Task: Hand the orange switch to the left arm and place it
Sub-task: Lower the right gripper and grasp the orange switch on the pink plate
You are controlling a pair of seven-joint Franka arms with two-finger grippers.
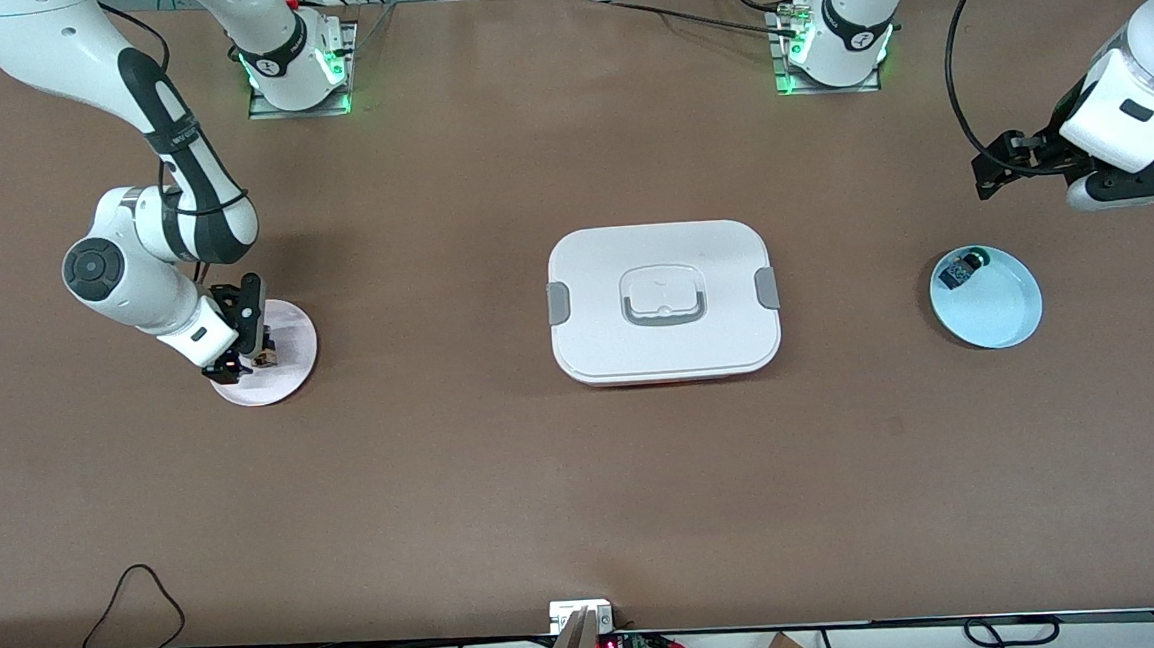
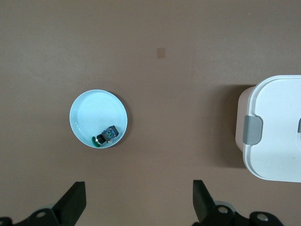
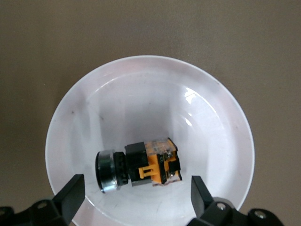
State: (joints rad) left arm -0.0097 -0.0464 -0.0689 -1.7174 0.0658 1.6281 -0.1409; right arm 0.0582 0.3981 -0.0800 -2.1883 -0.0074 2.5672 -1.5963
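The orange switch [image 3: 148, 165], black with an orange body and a metal ring, lies on its side on the pink plate [image 3: 141, 94]. In the front view the switch [image 1: 267, 350] and the pink plate [image 1: 291, 367] sit toward the right arm's end of the table. My right gripper [image 1: 245, 358] hangs low over the plate, open, and its jaws [image 3: 136, 183] straddle the switch without touching it. My left gripper [image 1: 996, 170] waits open and empty [image 2: 138, 188] over bare table by the blue plate. The white box [image 1: 663, 301] sits mid-table between the plates.
The blue plate [image 1: 988, 301] holds a small black-and-grey component with a green top [image 1: 962, 267]; both show in the left wrist view, the plate [image 2: 94, 113] and the component [image 2: 106, 135]. The box corner [image 2: 277, 141] shows there too. Cables run along the table's front edge.
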